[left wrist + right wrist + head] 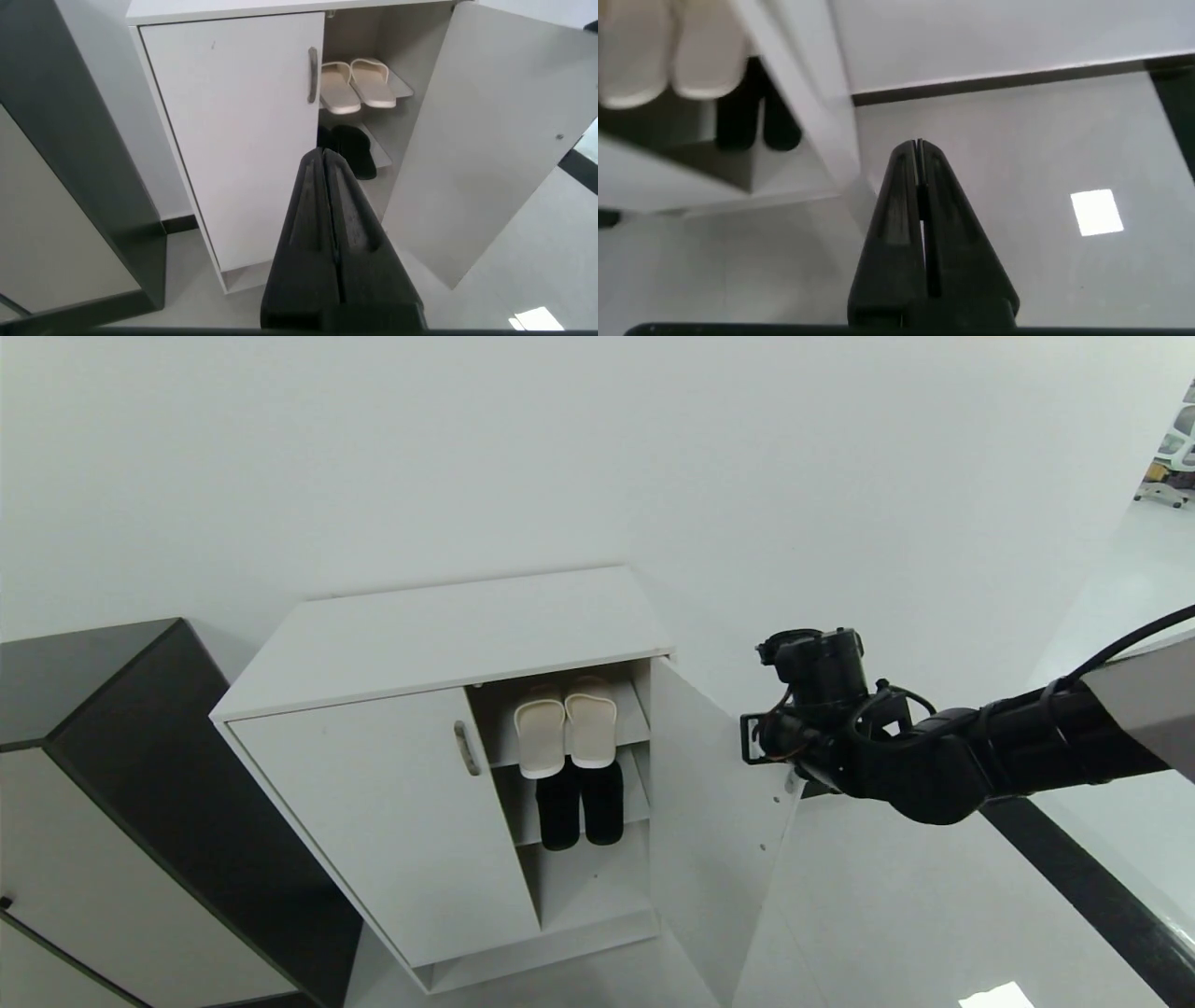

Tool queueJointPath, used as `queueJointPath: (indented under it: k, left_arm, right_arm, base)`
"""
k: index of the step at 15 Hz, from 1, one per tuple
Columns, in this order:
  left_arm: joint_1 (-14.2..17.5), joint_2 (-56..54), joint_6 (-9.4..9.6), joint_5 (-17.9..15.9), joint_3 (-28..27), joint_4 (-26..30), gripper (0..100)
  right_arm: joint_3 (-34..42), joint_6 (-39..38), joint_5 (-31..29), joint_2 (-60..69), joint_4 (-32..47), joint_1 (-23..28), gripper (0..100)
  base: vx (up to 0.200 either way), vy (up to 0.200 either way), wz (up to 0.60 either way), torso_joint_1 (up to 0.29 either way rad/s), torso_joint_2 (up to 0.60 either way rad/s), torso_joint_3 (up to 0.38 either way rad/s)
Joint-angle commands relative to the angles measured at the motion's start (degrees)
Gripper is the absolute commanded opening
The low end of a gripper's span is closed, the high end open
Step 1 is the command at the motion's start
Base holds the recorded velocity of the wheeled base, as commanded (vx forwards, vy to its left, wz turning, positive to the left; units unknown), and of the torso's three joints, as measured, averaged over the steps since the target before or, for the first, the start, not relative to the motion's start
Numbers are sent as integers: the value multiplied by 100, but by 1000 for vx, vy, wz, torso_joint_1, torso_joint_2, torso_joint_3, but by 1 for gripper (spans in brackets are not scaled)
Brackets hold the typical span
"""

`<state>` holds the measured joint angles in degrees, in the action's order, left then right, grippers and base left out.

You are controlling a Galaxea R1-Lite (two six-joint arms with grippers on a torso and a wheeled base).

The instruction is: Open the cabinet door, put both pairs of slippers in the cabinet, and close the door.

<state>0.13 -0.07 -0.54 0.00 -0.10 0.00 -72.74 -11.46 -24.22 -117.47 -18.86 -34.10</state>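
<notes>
The right gripper [920, 154] and left gripper [324, 161] have their jaws pressed together, empty; white slippers [566, 728] and black slippers [581, 807] are shelved, the cabinet door [709, 803] stands open, and apparently only closing remains.

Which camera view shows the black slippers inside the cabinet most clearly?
The head view: the black slippers lie side by side, in clear sight, on the shelf under the white slippers. In the left wrist view the left gripper covers part of them. In the right wrist view the white slippers cover part of them.

In the cabinet [448, 625], upper slippers [566, 728] lie above lower slippers [581, 807]; apparently separate shelves [638, 709].
</notes>
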Motion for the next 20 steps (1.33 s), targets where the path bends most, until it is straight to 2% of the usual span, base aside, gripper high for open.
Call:
queueJointPath:
  k: [1,6,9,11,17,20]
  left_arm:
    - [4,7,-8,0,1,0,0]
    - [4,7,1,0,1,0,0]
    - [4,7,1,0,1,0,0]
    - [4,7,1,0,1,0,0]
    - [4,7,1,0,1,0,0]
    - [4,7,1,0,1,0,0]
  right_arm:
    - [260,-49,-4,242,5,-352,0]
    - [515,-208,32,567,5,-800,0]
    - [1051,-137,585,928,-470,-994,0]
    - [1262,162,594,884,-672,-1020,0]
    - [1359,258,594,813,-839,-1020,0]
    - [1403,232,612,752,-874,-1020,0]
  base:
    - [0,0,0,0,0,0]
    - [0,0,0,0,0,0]
    - [0,0,0,0,0,0]
    - [0,0,0,0,0,0]
    - [0,0,0,0,0,0]
    - [0,0,600,1,-4,4]
